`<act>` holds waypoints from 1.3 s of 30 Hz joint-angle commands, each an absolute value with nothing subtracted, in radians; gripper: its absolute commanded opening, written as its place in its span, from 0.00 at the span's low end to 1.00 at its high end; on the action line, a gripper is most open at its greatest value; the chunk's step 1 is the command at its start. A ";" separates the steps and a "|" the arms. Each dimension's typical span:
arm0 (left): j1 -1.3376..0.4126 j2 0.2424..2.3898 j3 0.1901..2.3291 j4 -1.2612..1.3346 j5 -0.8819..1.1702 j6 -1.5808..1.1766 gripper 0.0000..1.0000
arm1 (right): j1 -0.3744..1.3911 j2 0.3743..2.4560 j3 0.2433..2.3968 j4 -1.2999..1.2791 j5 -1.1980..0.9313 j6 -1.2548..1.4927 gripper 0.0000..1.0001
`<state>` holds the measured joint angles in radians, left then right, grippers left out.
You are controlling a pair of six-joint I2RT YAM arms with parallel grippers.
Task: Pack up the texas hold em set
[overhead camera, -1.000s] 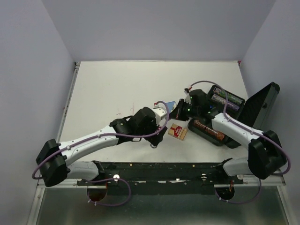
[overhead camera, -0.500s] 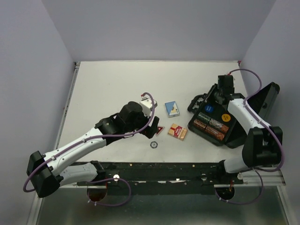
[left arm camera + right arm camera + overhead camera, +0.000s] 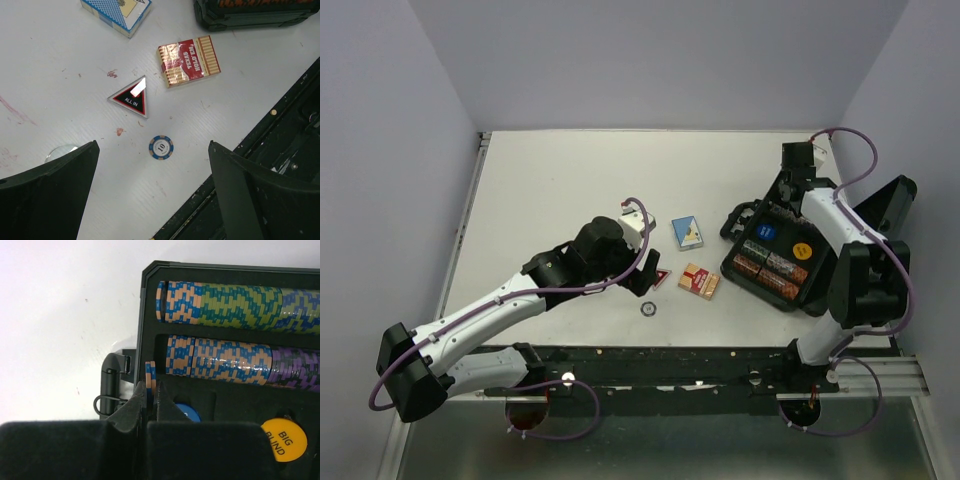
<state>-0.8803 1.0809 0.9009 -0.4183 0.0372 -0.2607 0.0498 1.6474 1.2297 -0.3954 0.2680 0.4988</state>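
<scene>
The black case (image 3: 772, 262) lies open at the right, its lid (image 3: 885, 212) raised. In the right wrist view, chip rows (image 3: 220, 300) fill its slots, with an orange Big Blind marker (image 3: 283, 439) and a blue marker (image 3: 188, 413) below. My right gripper (image 3: 150, 399) is shut on two blue-orange chips (image 3: 151, 374), held on edge over the case's left end. My left gripper (image 3: 153, 170) is open and empty above a blue 10 chip (image 3: 160, 147). Nearby lie the triangular All In marker (image 3: 131, 97), the red card box (image 3: 189, 61), the blue card box (image 3: 120, 9) and a clear marker (image 3: 61, 151).
The case handle (image 3: 112, 385) sticks out at the case's left end. The black rail (image 3: 280, 150) along the table's near edge runs close to the 10 chip. In the top view my right gripper (image 3: 786, 196) is at the case's far corner.
My right arm swung from the table's middle to the far end of the case. My left arm rose a little, uncovering the triangle marker and the chip, then held still.
</scene>
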 commanded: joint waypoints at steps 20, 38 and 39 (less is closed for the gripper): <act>-0.887 1.075 0.905 -0.431 0.054 -0.258 0.99 | 0.028 1.723 1.305 -0.417 0.282 0.443 0.01; -0.887 1.077 0.905 -0.430 0.058 -0.256 0.99 | 0.028 1.812 1.356 -0.446 0.302 0.428 0.01; -0.887 1.078 0.905 -0.430 0.058 -0.256 0.99 | 0.029 1.816 1.359 -0.449 0.307 0.428 0.01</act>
<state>-0.8837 1.0809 0.9009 -0.4213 0.0391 -0.2596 0.0330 1.7927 1.3231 -0.4164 0.2794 0.4423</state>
